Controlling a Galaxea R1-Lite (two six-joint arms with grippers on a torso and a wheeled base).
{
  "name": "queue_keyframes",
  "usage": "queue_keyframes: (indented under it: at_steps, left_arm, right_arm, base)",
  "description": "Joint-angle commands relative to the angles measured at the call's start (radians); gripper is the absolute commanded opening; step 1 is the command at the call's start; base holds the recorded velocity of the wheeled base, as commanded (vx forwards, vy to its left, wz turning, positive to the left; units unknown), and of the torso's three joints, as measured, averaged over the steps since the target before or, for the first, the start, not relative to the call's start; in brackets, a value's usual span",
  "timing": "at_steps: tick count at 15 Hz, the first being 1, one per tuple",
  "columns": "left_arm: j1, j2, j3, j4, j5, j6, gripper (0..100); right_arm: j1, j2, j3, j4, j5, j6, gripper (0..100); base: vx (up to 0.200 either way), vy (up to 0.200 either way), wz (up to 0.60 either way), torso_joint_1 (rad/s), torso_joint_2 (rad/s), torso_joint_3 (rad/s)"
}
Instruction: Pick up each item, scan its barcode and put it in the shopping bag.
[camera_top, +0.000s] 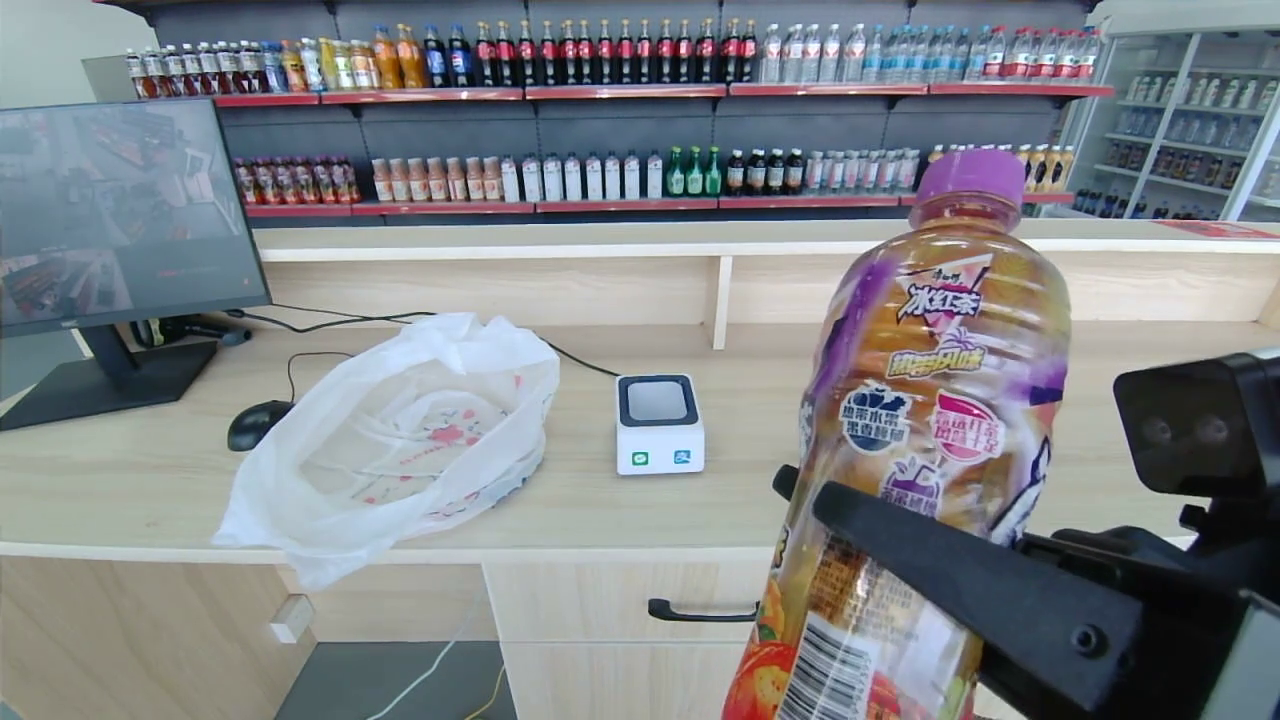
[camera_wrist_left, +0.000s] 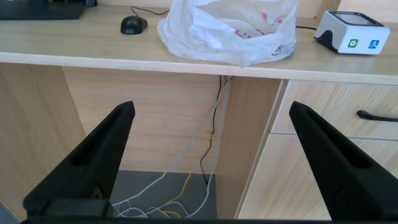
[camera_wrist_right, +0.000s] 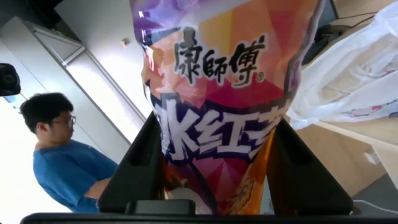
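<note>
Bottle (camera_top: 930, 420) clamped in the right pincer (camera_top: 805, 492) hangs apart from the scanner (camera_top: 658, 422), likely unscanned; shopping bag (camera_top: 400, 440) on the desk (camera_top: 120, 480) looks empty; left pincer (camera_wrist_left: 205, 155) gapes apart.

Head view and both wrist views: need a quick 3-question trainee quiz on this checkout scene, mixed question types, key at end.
1. Multiple choice: the right gripper is shut on A) a can, B) the bottle, C) nothing.
2. True or false: the left gripper has its fingers open and holds nothing.
3. Fill in: the white ___ lies between the mouse and the scanner.
Key: 1 B. 2 True. 3 shopping bag.
</note>
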Motion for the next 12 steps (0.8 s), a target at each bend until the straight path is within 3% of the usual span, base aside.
queue_keyframes:
  at_steps: [1,6,12]
  left_arm:
    - [0.0,0.0,0.0,0.0,0.001,0.0,100]
    - [0.0,0.0,0.0,0.001,-0.001,0.0,100]
    - [0.0,0.0,0.0,0.001,0.001,-0.001,100]
  right_arm:
    - [-0.024,0.02,0.001,-0.001,0.0,-0.034,0]
    - [-0.06,0.048,0.013,-0.001,-0.018,-0.26,0]
    - [-0.067,0.064,0.028,-0.001,-0.225,-0.616,0]
  base:
    - [0.0,0.0,0.0,0.0,0.0,0.0]
    - [0.0,0.0,0.0,0.0,0.0,0.0]
    - [0.0,0.0,0.0,0.0,0.0,0.0]
